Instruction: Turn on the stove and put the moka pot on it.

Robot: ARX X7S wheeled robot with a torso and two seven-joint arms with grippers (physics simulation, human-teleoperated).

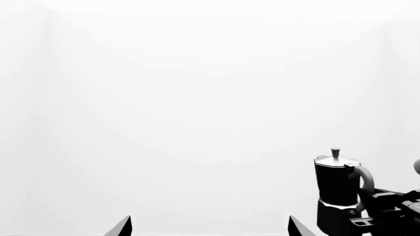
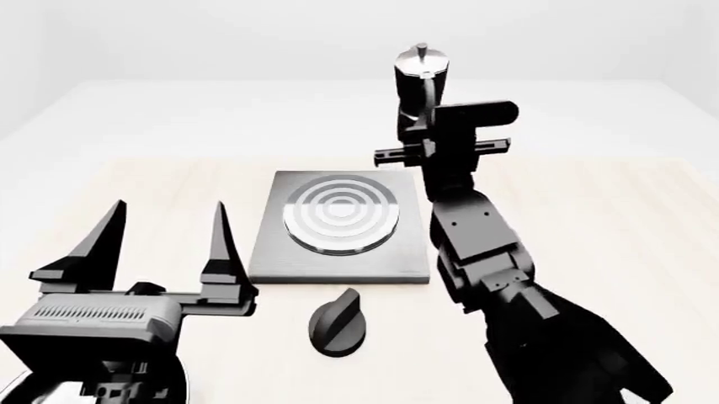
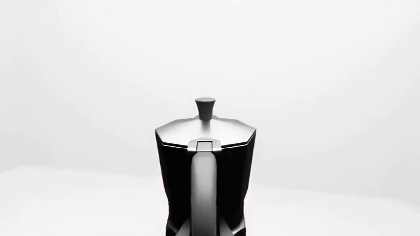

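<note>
The stove (image 2: 286, 257) is a dark-grey square slab with concentric rings (image 2: 340, 212) at the table's middle. Its black knob (image 2: 337, 322) lies just in front of it. The moka pot (image 2: 418, 77), black with a silver lid, is held upright in the air behind the stove's far right corner. My right gripper (image 2: 423, 126) is shut on it from the handle side. In the right wrist view the pot (image 3: 204, 162) fills the middle, handle toward the camera, with its lower part out of frame. My left gripper (image 2: 168, 240) is open and empty, left of the stove. The left wrist view shows its gripper (image 1: 210, 219) and the pot (image 1: 338, 184).
A pale wooden table (image 2: 584, 219) carries the stove. A white floor and walls lie beyond it. A round dark rim (image 2: 23, 391) shows under my left wrist at the near left corner, mostly hidden.
</note>
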